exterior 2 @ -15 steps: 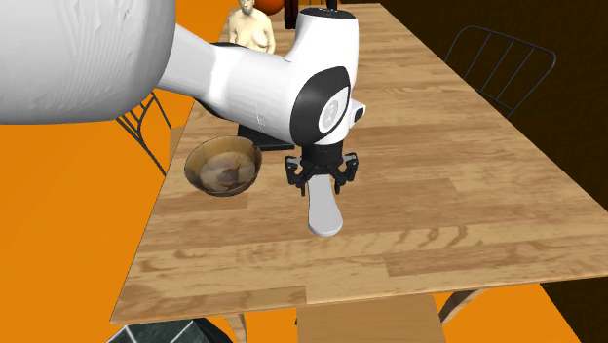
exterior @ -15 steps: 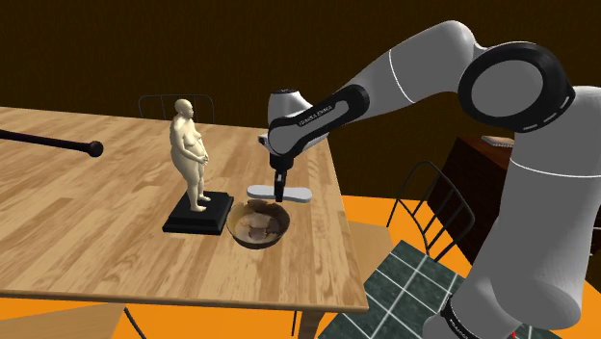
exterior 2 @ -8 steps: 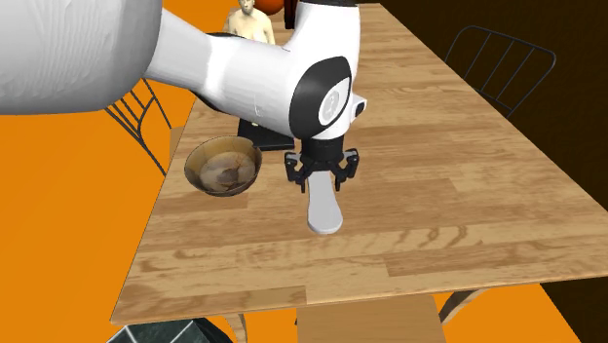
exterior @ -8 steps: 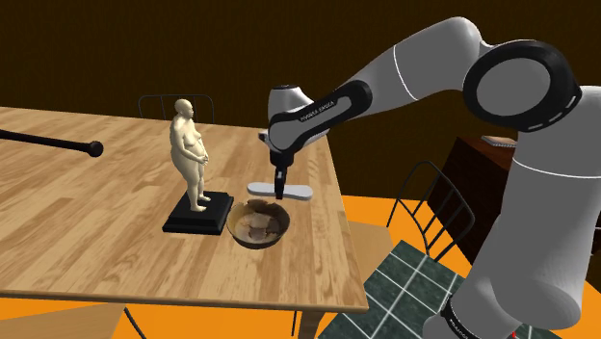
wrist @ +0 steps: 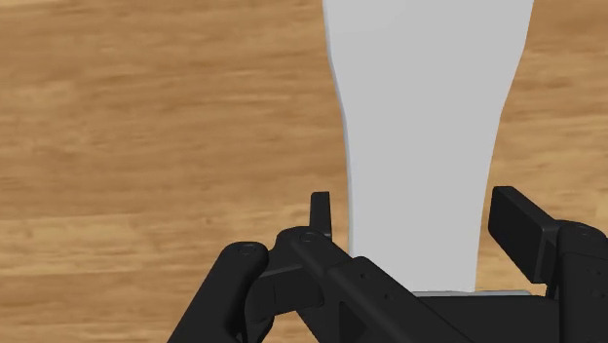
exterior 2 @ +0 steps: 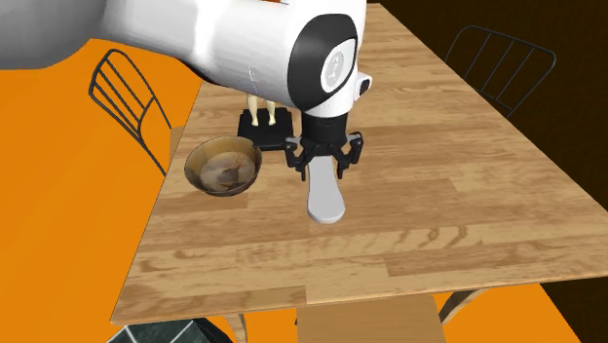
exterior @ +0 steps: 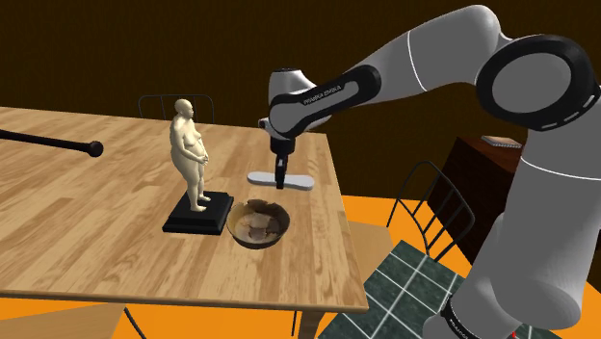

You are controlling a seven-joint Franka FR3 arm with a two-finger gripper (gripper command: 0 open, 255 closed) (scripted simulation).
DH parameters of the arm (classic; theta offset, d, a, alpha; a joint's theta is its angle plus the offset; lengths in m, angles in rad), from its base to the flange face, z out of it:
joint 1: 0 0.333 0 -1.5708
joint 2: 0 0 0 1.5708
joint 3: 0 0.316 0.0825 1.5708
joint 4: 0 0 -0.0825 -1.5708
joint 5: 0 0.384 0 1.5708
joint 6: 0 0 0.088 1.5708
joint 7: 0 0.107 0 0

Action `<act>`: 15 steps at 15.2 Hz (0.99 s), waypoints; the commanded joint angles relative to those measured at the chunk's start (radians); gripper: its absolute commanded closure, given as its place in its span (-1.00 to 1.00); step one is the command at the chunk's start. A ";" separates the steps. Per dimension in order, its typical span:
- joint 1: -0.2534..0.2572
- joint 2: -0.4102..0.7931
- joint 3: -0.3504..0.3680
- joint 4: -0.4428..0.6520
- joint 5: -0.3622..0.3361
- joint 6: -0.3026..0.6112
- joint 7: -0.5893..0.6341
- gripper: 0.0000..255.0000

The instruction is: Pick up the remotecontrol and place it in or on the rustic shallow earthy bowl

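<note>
Remote control [exterior 2: 325, 198], pale grey, clasped around its middle between the jaws and held clear of the wooden bench [exterior 2: 468, 195]; carry step judged in hand, next move needing travel sideways over the brown bowl [exterior: 255, 241] lying below and beside the jaws.

The arm [exterior 2: 195, 39] hides the figurine's [exterior 2: 261, 122] torso.

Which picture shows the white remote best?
The second exterior view: it looks down on the pale remote and shows the half towards the camera, with the gripper clasping the middle. The shoulder view shows it edge-on, a thin strip above the table. The wrist view shows its middle up close.
</note>
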 commanded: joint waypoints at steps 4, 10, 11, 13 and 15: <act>0.001 -0.025 0.001 0.037 0.000 -0.062 0.000 1.00; 0.001 -0.050 0.001 0.087 0.001 -0.137 -0.001 1.00; 0.001 -0.053 0.001 0.096 0.001 -0.150 -0.002 1.00; 0.001 -0.059 0.001 0.115 0.001 -0.175 -0.002 1.00; 0.001 -0.065 0.001 0.135 0.001 -0.200 -0.003 1.00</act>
